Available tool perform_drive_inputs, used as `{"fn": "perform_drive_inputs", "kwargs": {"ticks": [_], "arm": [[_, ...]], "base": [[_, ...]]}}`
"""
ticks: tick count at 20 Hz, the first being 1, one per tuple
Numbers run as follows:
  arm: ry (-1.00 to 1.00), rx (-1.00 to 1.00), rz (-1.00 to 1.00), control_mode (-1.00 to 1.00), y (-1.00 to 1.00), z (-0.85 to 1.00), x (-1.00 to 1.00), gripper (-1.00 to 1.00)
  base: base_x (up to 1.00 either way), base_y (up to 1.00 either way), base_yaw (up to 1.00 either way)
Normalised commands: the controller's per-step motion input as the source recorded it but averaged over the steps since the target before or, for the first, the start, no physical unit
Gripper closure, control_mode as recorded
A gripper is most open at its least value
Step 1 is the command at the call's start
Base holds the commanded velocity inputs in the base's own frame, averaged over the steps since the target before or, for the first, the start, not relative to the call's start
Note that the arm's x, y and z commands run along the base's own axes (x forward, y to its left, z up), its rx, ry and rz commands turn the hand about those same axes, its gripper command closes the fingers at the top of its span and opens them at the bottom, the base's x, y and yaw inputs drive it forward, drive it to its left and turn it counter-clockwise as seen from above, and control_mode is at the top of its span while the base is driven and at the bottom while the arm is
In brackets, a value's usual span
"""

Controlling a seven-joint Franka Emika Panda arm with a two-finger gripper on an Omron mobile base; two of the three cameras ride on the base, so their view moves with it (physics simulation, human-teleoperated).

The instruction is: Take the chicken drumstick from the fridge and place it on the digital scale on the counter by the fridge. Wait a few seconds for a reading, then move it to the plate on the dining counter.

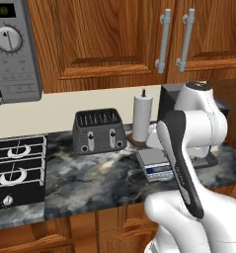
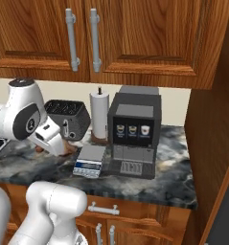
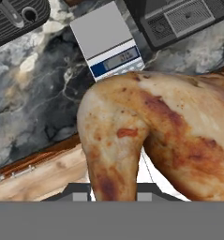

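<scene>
The chicken drumstick, golden-brown with darker patches, looms large in the hand view, and my gripper is shut on it. Beyond it the digital scale, a flat pale grey slab with a blue display strip, lies on the dark marbled counter with nothing on its pan. From the right base view my gripper hangs just left of the scale, a little above the counter. The left base view has the scale partly behind my arm. The plate and the dining counter are out of view.
A black toaster stands left of the scale, a paper towel roll behind it and a dark coffee machine to its right. A stove and microwave sit far left. Wooden cabinets hang above.
</scene>
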Motion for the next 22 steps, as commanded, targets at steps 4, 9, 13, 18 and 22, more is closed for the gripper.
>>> {"fn": "perform_drive_inputs", "kwargs": {"ticks": [4,9,13,18,22], "arm": [[-0.03,-0.19,-0.05,-1.0,0.0,-0.24,0.23,1.0],[-0.02,-0.16,-0.03,-1.0,0.0,-0.36,0.21,1.0],[0.0,-0.09,-0.02,-1.0,0.0,-0.35,0.34,1.0],[0.0,-0.01,0.0,-1.0,-0.04,-0.29,0.5,1.0],[0.0,0.0,0.0,-1.0,-0.09,-0.29,0.61,1.0]], "base": [[0.0,0.0,0.0],[0.0,0.0,0.0],[0.0,0.0,0.0],[0.0,0.0,0.0],[0.0,0.0,0.0]]}}
